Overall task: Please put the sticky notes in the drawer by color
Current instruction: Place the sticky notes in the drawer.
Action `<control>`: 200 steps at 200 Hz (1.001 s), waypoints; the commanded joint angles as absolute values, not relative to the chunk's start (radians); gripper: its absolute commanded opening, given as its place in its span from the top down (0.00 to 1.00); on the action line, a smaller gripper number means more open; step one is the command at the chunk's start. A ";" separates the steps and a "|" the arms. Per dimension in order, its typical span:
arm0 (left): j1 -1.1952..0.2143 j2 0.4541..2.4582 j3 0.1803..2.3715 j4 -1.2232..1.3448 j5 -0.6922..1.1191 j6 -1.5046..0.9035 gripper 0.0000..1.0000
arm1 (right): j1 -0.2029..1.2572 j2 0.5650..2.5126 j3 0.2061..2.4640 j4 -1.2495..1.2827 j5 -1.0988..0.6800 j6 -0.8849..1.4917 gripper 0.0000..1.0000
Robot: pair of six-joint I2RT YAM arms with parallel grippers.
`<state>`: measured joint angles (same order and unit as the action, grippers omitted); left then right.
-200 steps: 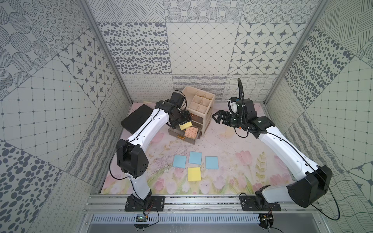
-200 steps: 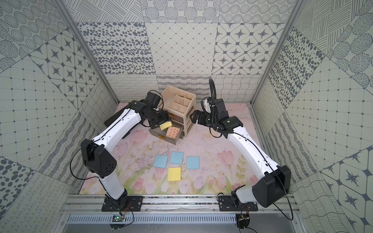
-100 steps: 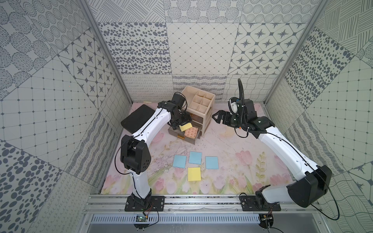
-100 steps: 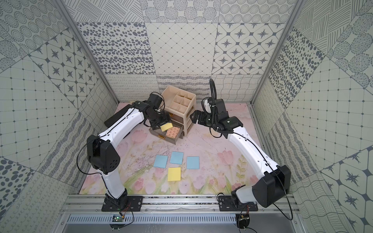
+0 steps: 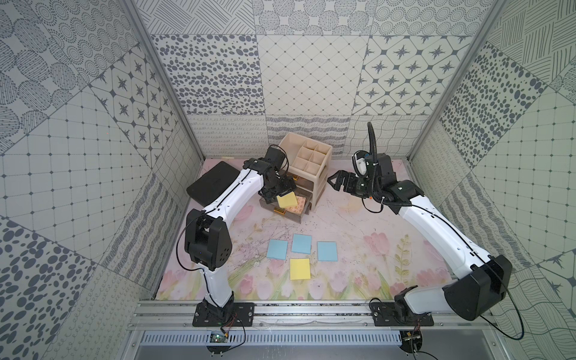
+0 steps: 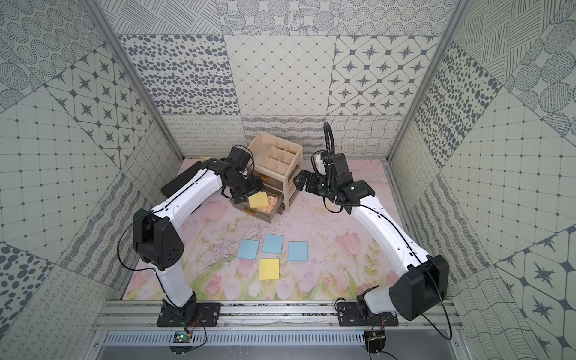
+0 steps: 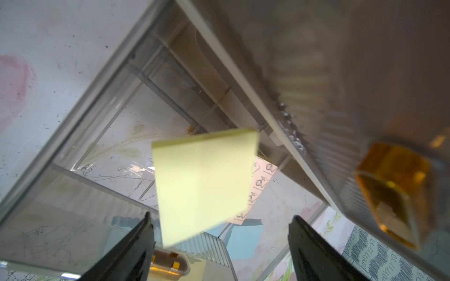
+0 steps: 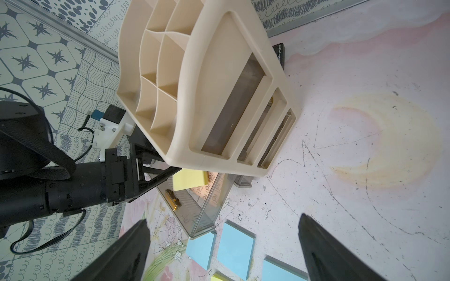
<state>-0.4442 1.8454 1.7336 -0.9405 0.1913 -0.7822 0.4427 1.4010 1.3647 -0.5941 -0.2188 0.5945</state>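
A scuffed floral mat (image 5: 358, 249) carries the cream drawer cabinet (image 5: 318, 187) and a black case (image 5: 212, 184) at the back — nearer the front lie three blue sticky notes (image 5: 302, 243), one yellow note (image 5: 300, 269).

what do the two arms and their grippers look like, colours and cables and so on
Both arms have glossy white tubular links, left arm and right arm, joined by boxy black joint housings. Thin black cables loop outside them; a ribbed black hose arches over the right wrist. The left gripper and right gripper have black tapered fingers.
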 commanded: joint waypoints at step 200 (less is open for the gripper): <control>-0.472 1.443 1.458 -1.155 0.231 -0.650 0.03 | 0.440 1.352 1.317 -0.627 -0.094 0.529 0.01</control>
<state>-0.4587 1.5776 1.6859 -1.0882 0.2237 -0.6540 0.4427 1.3731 1.3266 -0.6247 -0.1360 0.5598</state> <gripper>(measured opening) 0.965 0.990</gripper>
